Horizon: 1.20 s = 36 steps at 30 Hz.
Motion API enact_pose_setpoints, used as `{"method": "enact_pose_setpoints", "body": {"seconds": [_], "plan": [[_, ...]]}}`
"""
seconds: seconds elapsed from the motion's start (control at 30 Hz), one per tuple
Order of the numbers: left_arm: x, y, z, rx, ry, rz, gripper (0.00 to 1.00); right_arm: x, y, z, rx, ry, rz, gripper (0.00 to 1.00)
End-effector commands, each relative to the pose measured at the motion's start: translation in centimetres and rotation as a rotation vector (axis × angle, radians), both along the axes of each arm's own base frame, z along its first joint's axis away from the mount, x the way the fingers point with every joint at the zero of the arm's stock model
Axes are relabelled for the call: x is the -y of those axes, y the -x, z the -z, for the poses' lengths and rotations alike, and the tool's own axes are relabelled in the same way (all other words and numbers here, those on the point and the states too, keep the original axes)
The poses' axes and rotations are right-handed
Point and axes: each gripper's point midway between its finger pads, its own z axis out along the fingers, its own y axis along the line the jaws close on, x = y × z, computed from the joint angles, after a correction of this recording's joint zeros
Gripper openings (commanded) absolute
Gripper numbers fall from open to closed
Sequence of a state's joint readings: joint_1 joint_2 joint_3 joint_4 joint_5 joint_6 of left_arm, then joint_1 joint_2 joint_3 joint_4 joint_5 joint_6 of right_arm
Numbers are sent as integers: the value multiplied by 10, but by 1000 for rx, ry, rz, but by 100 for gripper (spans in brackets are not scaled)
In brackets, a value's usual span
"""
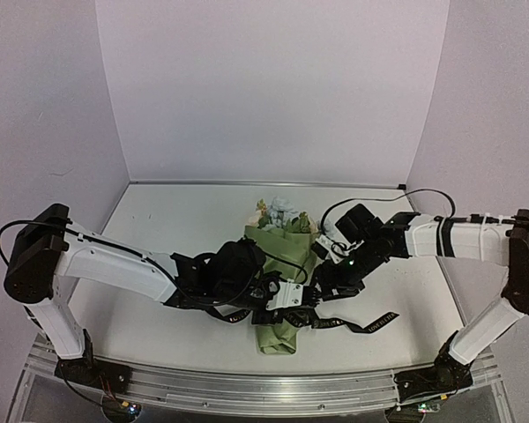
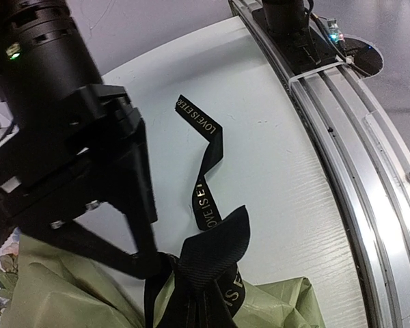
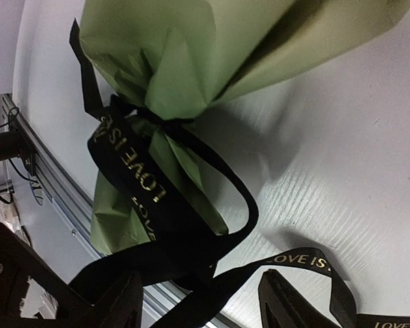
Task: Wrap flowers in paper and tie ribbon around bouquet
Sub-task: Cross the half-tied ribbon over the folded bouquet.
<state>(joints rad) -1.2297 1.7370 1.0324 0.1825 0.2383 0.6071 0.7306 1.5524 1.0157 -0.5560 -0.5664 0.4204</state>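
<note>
- The white counter (image 1: 176, 220) carries everything. There is one bouquet, one ribbon and two arms of mine over it.
- The bouquet (image 1: 282, 264) lies flat in the middle of the counter, towards the near edge. Its wide end points at the far wall and its narrow end at the rail.
- The paper (image 3: 191, 48) is a single olive-green sheet, creased and folded into a cone. It is gathered tight at a waist and flares again below it.
- The ribbon (image 3: 133, 171) is black satin and a single length. It is knotted round the waist of the paper, with a broad band crossing the lower part and a loop hanging off to one side.
- One tail of the ribbon trails over the bare counter to the right of the bouquet. The gold lettering reads "LOVE IS", repeated along it; the word after that begins "ETER".
- The flowers (image 1: 278, 211) peek out of the wide end as pale cream and light-blue blooms with green leaves. They are too small for me to count.
- My right fingers (image 3: 126, 307) stand apart just beside the lower bouquet. A strand of ribbon passes between them, unclamped.
- My left fingers (image 1: 291, 296) are pressed together at the ribbon beside the waist. I cannot tell whether ribbon is pinched in them.
</note>
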Motion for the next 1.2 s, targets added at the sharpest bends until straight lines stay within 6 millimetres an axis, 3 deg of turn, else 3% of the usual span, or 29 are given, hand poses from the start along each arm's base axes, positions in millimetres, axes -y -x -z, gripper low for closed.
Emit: {"method": "enact_pose_setpoints", "body": {"seconds": [0.0,0.5,0.97,1.17], "plan": [[0,-2,-7,27,25,-9,0,-1,8,-2,38,-62,15,56],[-3,-8,-3,33,21,-46,0,-12,21,20,42,-43,14,48],[-9,-20,0,34,26,-90,0,-7,35,39,46,17,15,43],[-15,-30,3,23,36,-118,0,-15,35,35,32,-1,26,24]]}}
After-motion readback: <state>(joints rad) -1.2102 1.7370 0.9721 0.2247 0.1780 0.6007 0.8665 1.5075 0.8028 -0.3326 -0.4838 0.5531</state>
